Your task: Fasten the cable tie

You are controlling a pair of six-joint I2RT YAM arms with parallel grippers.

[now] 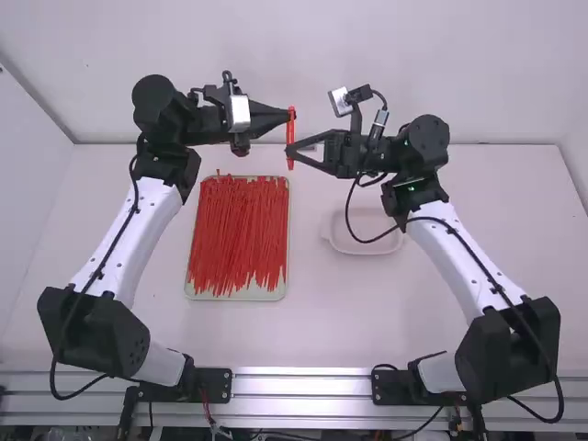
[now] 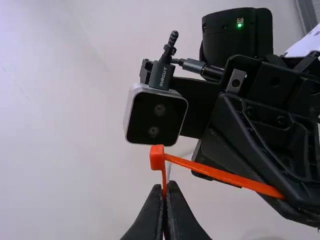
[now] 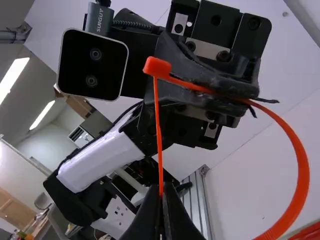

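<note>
A red cable tie hangs in the air above the table's far side, held between both grippers. My left gripper is shut on the strap just beside the square head. My right gripper, slightly lower and to the right, is shut on the thin tail. That tail runs straight up to the head. Beyond the left gripper's fingers the strap bends in a wide curve. I cannot tell whether the tail passes through the head.
A flat tray with dozens of loose red cable ties lies on the table left of centre. A shallow white dish sits to its right, under the right arm. The walls stand close behind the grippers.
</note>
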